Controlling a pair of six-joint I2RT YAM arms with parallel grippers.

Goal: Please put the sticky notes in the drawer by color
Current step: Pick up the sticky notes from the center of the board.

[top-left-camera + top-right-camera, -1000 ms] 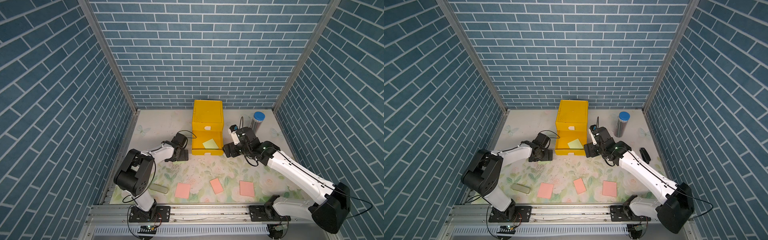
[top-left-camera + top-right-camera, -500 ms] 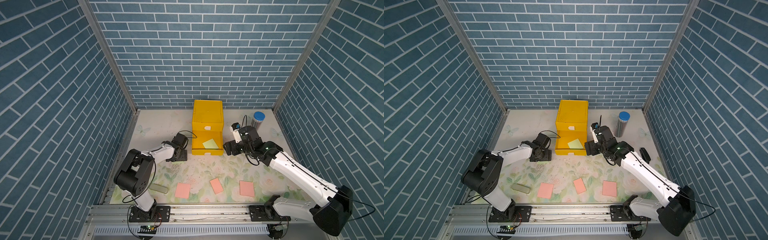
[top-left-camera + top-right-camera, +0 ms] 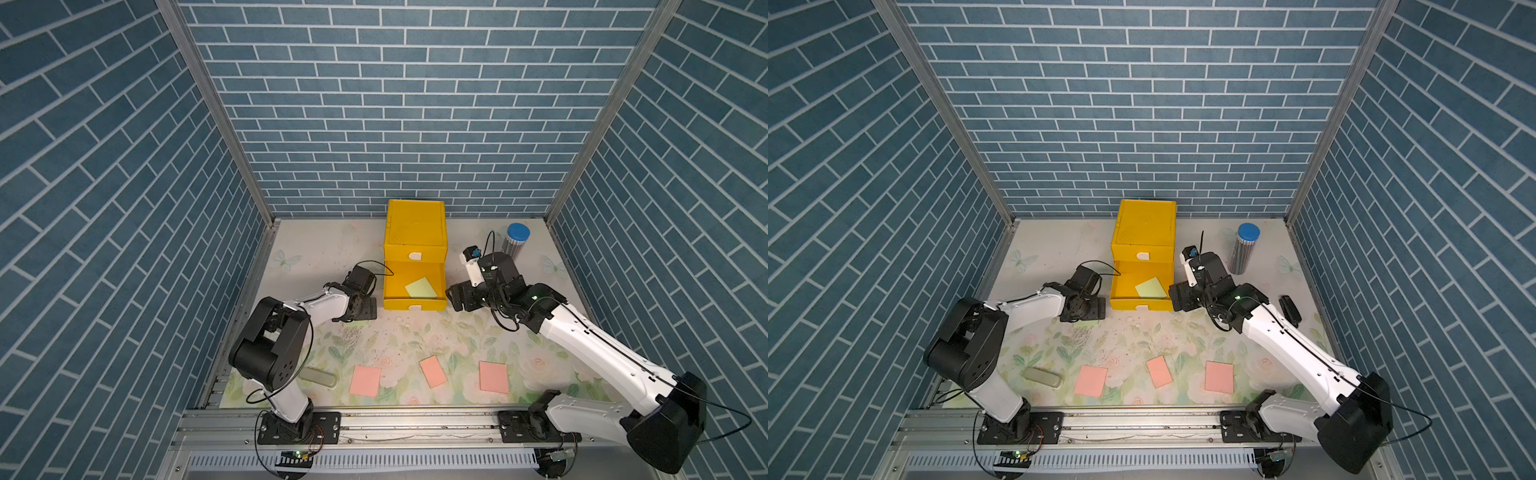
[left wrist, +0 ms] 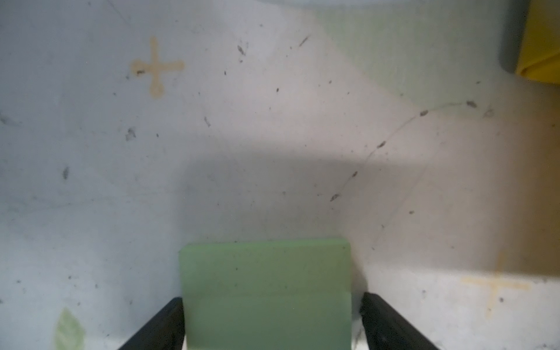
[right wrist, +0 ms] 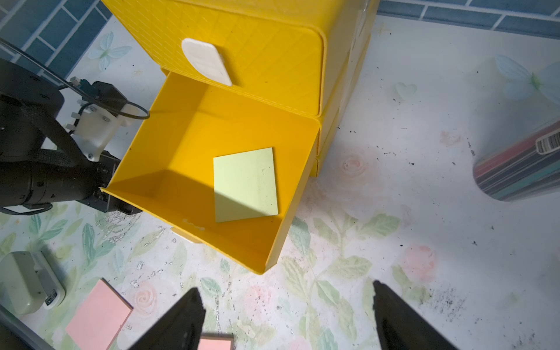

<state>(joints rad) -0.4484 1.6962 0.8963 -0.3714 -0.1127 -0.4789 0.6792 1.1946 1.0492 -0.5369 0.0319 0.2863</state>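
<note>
The yellow drawer cabinet (image 3: 415,237) stands at the back, its middle drawer (image 5: 169,194) pulled out. One pale green sticky note (image 3: 420,287) (image 5: 245,185) lies inside it. My left gripper (image 3: 368,307) is low on the table just left of the open drawer. Its fingers stand open on either side of a second green note (image 4: 266,291), with a small gap at one finger. My right gripper (image 3: 451,297) (image 5: 285,294) is open and empty by the drawer's right front corner. Three pink notes (image 3: 365,380) (image 3: 433,371) (image 3: 493,376) lie along the table's front.
A grey-green oblong case (image 3: 319,377) lies at the front left, beside the left arm's base. A blue-capped cylinder (image 3: 516,241) stands at the back right, behind my right wrist. A small black object (image 3: 1290,309) lies near the right wall.
My right arm has shifted a little to the right. The left arm, the drawer and the notes stay where they were.
</note>
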